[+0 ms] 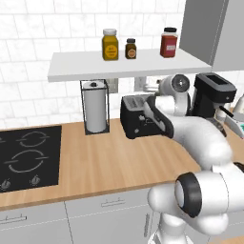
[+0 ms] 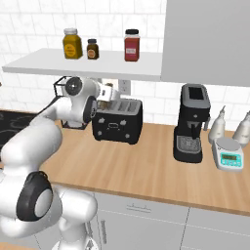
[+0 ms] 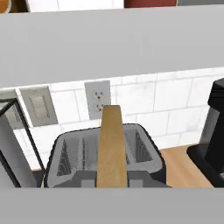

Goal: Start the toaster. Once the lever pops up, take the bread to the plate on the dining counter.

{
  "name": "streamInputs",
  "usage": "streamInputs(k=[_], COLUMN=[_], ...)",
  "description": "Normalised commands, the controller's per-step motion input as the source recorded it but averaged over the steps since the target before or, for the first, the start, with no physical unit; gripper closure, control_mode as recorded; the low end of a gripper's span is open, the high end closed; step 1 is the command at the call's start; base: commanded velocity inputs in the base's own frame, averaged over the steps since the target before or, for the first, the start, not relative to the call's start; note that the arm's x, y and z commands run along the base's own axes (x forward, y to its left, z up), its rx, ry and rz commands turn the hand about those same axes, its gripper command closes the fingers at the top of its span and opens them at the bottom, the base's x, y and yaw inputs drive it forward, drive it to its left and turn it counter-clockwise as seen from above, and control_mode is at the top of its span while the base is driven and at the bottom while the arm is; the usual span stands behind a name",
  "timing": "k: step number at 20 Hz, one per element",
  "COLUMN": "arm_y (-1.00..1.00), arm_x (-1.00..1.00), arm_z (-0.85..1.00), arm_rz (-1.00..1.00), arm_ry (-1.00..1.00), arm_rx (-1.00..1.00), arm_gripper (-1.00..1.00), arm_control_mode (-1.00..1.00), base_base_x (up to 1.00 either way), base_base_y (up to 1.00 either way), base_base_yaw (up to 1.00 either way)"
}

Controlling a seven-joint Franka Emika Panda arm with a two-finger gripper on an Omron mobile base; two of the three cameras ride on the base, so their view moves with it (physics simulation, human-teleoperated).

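Left base view: the black boxy four-slot toaster (image 1: 136, 116) stands near the back of the light-wood worktop (image 1: 114, 162), just under the white wall shelf (image 1: 126, 64), so headroom above its slots is tight. The white arm crosses in front of the toaster's right half. A wire-framed paper towel roll (image 1: 95, 107) stands just left of the toaster, the tall black coffee machine (image 1: 212, 97) to its right. The worktop in front is bare wood up to its front edge; a black hob (image 1: 28, 157) lies at the far left. Three jars sit on the shelf: a yellow jar (image 1: 110, 45), a small dark jar (image 1: 130, 48) and a red jar (image 1: 168, 42).

Right base view: the arm's wrist is at the toaster's left top corner, below the shelf edge. Open wood separates the toaster from the coffee machine. A small white kitchen scale (image 2: 229, 154) and two pale bottles (image 2: 217, 124) stand at the far right.

Hand view: the gripper (image 3: 112, 183) is clamped on the square tan-brown slice of bread (image 3: 111, 148), seen edge-on and upright, above the toaster's middle with two slots showing at least partly on each side. The shelf's underside runs close above.
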Motion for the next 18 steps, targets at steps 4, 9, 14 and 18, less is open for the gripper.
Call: streamInputs(k=[4, 9, 14, 18], arm_y=[0.0, 0.06, 0.13, 0.11], arm_x=[-0.97, -0.98, -0.88, -0.74], arm_z=[0.53, 0.3, 0.0, -0.14], arm_rz=[-0.05, -0.03, 0.0, 0.01], arm_ry=[0.31, 0.3, 0.19, 0.11], arm_rx=[0.04, 0.03, 0.0, 0.0], arm_gripper=[1.0, 1.0, 1.0, 1.0], arm_control_mode=[-1.0, -1.0, -1.0, -1.0], base_base_x=[0.0, 0.0, 0.0, 0.0], base_base_y=[0.0, 0.0, 0.0, 0.0], base_base_yaw=[0.0, 0.0, 0.0, 0.0])
